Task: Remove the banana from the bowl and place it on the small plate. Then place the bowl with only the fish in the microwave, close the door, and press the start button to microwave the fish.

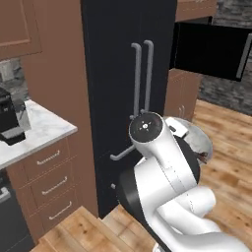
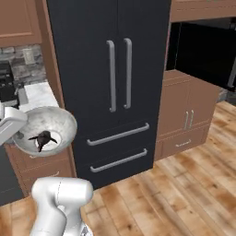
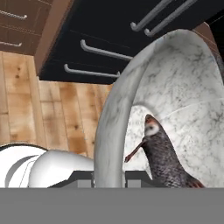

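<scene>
- We see the round white bowl with faint grey mottling (image 2: pixel 46 130) held up in the air in front of the tall black refrigerator with paired grey bar handles (image 2: pixel 108 69), well above the light wooden plank floor (image 2: pixel 184 193).
- The small slender dark grey fish with a reddish tinge (image 3: pixel 164 155) lies inside the bowl, against its lower wall in the hand view; in the right base view it is a dark shape at the bowl's bottom (image 2: pixel 42 138).
- We find no brand, label or readable writing on anything in the frames.
- The two-finger gripper (image 3: pixel 109 177) grasps the bowl by its rim: in the hand view the rim rises straight up between the two dark finger tips, one on either side of it. The bowl stands tilted, nearly on edge, before that camera.
- In the left base view the bowl (image 1: pixel 199 140) shows partly behind the white arm.
- The wide black box-shaped microwave (image 2: pixel 203 50) sits recessed above brown wooden cabinets (image 2: pixel 184 115), to the right of the refrigerator and well apart from the bowl.
- Its large black glossy door with a grey bar handle (image 1: pixel 211 49) stands swung open.
- To the left, a white marble-look counter (image 1: pixel 39 130) carries a small black coffee machine (image 1: pixel 10 115).
</scene>
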{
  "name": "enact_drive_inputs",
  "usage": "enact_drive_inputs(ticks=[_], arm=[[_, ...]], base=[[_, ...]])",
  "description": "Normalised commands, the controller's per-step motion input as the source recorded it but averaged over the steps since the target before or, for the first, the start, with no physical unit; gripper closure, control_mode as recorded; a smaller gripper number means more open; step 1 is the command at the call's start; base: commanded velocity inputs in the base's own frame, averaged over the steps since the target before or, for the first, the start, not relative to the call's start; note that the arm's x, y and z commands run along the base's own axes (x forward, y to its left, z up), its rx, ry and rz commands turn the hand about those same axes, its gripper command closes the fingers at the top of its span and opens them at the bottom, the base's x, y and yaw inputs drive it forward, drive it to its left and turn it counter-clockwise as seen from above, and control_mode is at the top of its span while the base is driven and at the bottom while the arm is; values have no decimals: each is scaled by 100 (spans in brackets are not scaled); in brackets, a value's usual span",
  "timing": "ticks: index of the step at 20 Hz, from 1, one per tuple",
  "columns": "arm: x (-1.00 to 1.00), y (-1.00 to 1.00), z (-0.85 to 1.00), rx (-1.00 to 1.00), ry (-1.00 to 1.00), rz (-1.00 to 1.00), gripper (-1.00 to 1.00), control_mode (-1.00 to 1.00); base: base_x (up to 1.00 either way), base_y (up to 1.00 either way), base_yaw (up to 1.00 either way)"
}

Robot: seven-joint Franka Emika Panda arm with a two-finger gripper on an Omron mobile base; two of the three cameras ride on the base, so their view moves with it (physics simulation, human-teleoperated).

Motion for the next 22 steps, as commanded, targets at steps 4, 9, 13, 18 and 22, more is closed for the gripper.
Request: enact_drive_inputs(ticks=[4, 9, 13, 18, 22], arm=[[0, 0, 0, 0, 0, 0, 100, 100], [0, 0, 0, 0, 0, 0, 100, 100], [0, 0, 0, 0, 0, 0, 100, 100], [0, 0, 0, 0, 0, 0, 100, 100], [0, 0, 0, 0, 0, 0, 100, 100]], base=[[32, -100, -15], [27, -100, -17], [25, -100, -15], [27, -100, -16], [15, -100, -12]])
